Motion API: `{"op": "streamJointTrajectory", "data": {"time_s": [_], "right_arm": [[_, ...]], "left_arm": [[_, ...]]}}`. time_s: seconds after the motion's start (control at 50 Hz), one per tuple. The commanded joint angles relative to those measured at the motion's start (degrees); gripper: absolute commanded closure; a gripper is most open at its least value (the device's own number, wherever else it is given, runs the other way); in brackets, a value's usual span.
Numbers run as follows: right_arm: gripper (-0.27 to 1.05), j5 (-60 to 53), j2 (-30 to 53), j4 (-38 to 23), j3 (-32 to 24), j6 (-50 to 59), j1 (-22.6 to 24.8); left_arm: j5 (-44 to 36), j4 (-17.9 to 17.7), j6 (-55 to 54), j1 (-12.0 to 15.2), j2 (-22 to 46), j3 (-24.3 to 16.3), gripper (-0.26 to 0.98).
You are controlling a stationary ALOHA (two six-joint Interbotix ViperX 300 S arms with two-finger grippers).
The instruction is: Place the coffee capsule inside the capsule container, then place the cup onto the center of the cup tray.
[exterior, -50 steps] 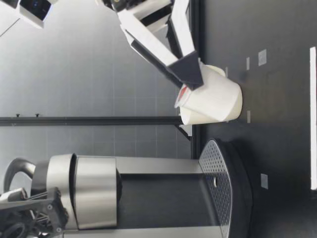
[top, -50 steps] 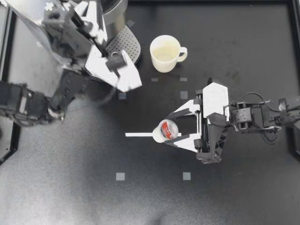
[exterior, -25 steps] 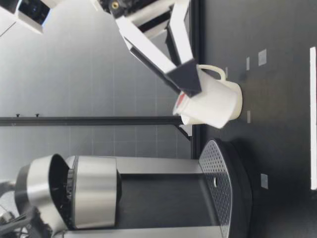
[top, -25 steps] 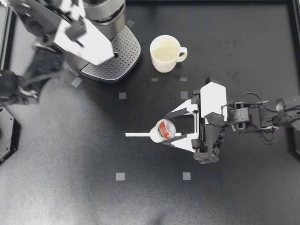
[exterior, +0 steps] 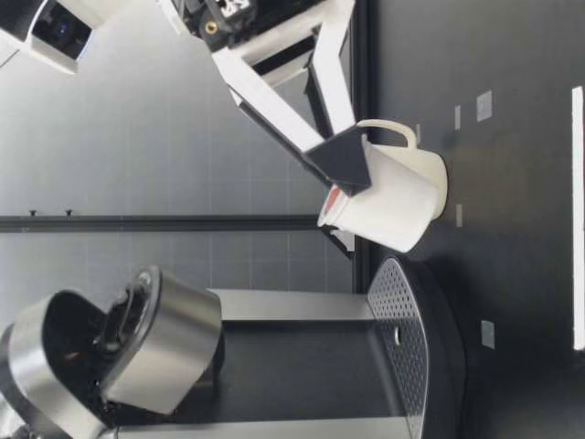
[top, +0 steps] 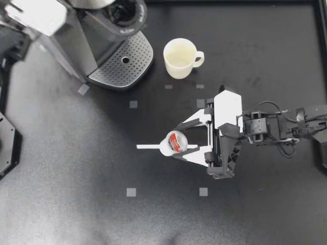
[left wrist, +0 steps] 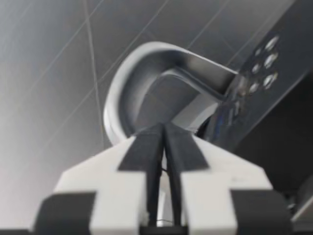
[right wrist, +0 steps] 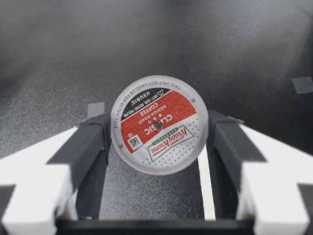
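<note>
Black table (top: 76, 214), cup (top: 180, 57), tiled wall (exterior: 110, 165)

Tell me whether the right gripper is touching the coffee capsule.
Touching. In the right wrist view, both fingers of my right gripper press against opposite sides of the coffee capsule, with no gap showing.

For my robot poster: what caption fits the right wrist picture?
My right gripper holds the coffee capsule, lid facing the camera, over the table.

My right hand (top: 177, 142) is white, tipped black.
</note>
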Motion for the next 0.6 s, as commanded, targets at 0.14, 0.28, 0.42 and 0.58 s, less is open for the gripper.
{"op": "streamJointTrajectory", "data": {"time_s": [0.14, 0.28, 0.42, 0.58], "right_arm": [[0.24, -0.53, -1.32, -0.09, -1.41, -0.18, 0.26], [0.24, -1.05, -3.25, -0.18, -2.81, -1.23, -0.26], [0.24, -2.72, -8.09, -0.62, -4.22, -5.19, -2.55], [0.24, -8.0, -12.66, -0.62, -5.54, -12.13, -7.03]], "left_arm": [[-2.72, 0.53, -2.55, 2.37, -3.78, 0.62, 0.6], [-7.21, 0.62, -4.04, 2.46, -4.57, 0.62, 0.6], [-15.64, 0.62, -7.73, 2.37, -6.5, 0.26, 0.6], [-22.24, 1.14, -13.45, 2.37, -11.51, 1.41, 0.6]]}}
